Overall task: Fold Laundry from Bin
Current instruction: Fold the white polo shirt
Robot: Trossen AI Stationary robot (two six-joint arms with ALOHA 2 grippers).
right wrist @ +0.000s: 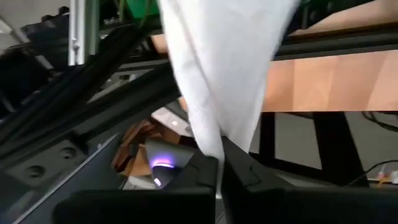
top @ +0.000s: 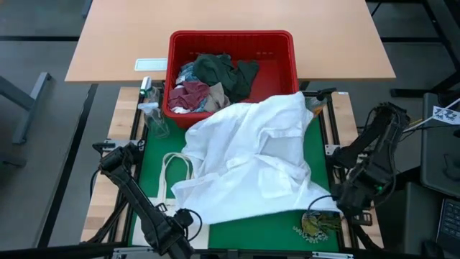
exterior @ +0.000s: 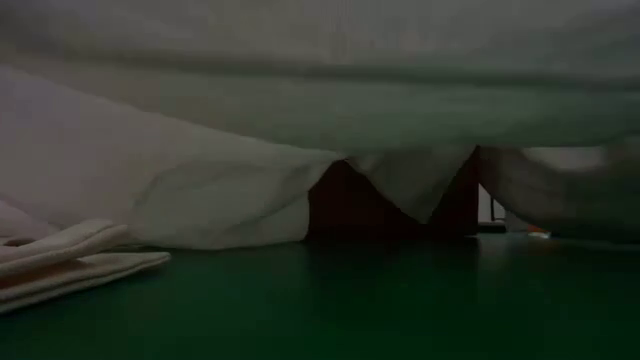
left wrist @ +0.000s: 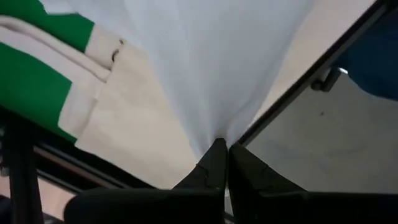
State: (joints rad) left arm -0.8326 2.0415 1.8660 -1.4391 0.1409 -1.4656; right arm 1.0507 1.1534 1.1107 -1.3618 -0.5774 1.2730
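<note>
Laundry is in two places: a large white cloth garment [top: 251,162] lies spread and rumpled across the green table mat [top: 316,155], its far edge draped against the near wall of the rectangular red plastic bin with slotted sides [top: 284,68], which stands at the far end of the mat. Inside the bin a dark green cloth piece [top: 219,70], a maroon cloth piece [top: 188,93], a beige cloth piece [top: 218,93] and a blue-and-white piece at the left wall lie heaped together. The left gripper [left wrist: 222,163], at the near left corner of the table, is clenched on a near corner of the white garment, the cloth fanning away from its closed fingertips. The right gripper [right wrist: 219,163], at the near right edge, is likewise pinched on another corner of the same garment. Beneath the garment's left side a flat cream tote bag with handles [top: 172,169] rests on the mat, partly covered. In the low view the white garment [exterior: 300,110] hangs low over the mat, with the tote bag's handles [exterior: 70,262] lying at the left.
</note>
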